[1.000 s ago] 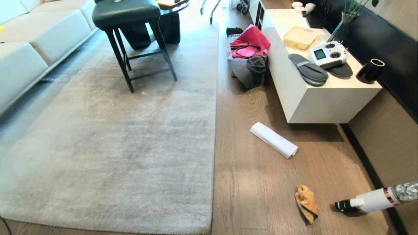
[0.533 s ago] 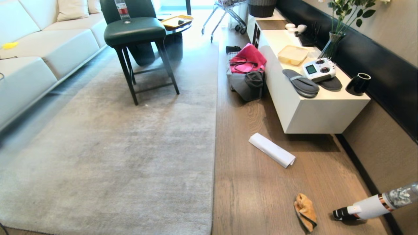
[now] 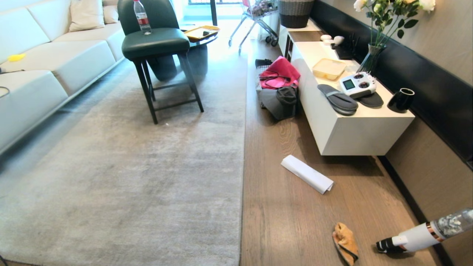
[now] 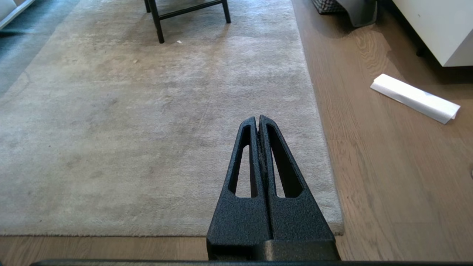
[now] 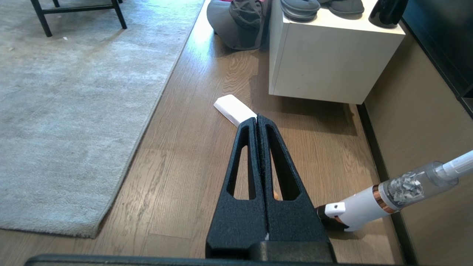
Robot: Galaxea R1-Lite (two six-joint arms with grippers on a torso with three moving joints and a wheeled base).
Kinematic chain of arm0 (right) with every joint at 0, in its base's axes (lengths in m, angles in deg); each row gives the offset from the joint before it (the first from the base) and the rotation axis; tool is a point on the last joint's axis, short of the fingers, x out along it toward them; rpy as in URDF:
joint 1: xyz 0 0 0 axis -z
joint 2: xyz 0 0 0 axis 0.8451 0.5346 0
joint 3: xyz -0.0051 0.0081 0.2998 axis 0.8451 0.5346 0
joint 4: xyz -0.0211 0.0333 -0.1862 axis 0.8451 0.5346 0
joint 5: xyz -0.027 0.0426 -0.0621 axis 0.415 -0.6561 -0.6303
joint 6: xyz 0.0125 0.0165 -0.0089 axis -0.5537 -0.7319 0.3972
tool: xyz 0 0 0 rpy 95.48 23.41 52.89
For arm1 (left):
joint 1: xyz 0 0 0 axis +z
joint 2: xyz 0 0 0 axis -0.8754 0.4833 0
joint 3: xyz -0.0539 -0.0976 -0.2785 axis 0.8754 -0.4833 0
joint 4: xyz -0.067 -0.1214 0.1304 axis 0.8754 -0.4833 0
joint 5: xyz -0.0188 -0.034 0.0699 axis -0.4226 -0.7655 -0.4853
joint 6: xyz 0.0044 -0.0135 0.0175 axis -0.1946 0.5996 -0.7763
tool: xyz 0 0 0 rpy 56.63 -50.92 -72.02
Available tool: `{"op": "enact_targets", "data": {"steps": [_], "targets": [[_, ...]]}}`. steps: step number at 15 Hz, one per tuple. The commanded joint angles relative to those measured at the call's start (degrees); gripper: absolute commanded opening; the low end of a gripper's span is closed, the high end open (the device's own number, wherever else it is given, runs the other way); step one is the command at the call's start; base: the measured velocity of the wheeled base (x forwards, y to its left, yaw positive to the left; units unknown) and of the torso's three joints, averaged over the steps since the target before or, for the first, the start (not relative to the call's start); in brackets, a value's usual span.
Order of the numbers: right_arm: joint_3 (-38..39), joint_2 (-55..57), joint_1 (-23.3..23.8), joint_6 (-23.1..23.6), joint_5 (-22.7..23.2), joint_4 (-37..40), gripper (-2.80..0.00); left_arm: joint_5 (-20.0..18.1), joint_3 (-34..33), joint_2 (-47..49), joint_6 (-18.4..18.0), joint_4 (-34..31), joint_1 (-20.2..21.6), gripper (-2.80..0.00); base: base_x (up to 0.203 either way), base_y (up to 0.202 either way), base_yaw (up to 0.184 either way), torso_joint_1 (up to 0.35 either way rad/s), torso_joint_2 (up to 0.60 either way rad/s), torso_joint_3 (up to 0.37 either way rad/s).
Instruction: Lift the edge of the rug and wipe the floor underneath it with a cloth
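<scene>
A large pale grey rug covers the left of the head view; its rug edge (image 3: 244, 166) runs straight down the middle and lies flat on the brown wood-grain floor (image 3: 288, 214). The near corner of the rug edge (image 4: 334, 227) shows in the left wrist view. The orange-tan cloth (image 3: 345, 243) lies crumpled on the floor at the lower right. My left gripper (image 4: 258, 119) is shut and empty, held above the rug near that corner. My right gripper (image 5: 257, 118) is shut and empty above the bare floor, hiding nearly all of the cloth.
A white rolled paper sheet (image 3: 306, 174) lies on the floor before a white cabinet (image 3: 347, 129). A handheld vacuum (image 3: 417, 234) rests by the right wall. Bags (image 3: 279, 88) sit beside the cabinet. A dark stool (image 3: 159, 55) stands on the rug, a sofa (image 3: 44, 70) at left.
The whole head view has tilted upward: the room's far end came into sight and the floor things slid down in the picture. Nothing on the floor has moved itself.
</scene>
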Motion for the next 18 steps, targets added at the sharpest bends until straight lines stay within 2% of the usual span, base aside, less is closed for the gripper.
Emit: {"op": "enact_targets", "data": {"steps": [1,14,18], "targets": [[0.00,0.09,0.00,0.04,0.04,-0.05,-2.80,0.04,-0.01,0.05,0.02,0.00,0.00,-2.80,0.000,0.000,0.000,0.000,0.00,0.000],[0.00,0.09,0.00,0.04,0.04,-0.05,-2.80,0.05,-0.01,0.05,0.02,0.00,0.00,-2.80,0.000,0.000,0.000,0.000,0.00,0.000],[0.00,0.09,0.00,0.03,0.04,-0.05,-2.80,0.05,-0.01,0.05,0.11,0.00,0.00,-2.80,0.000,0.000,0.000,0.001,0.01,0.129]]}}
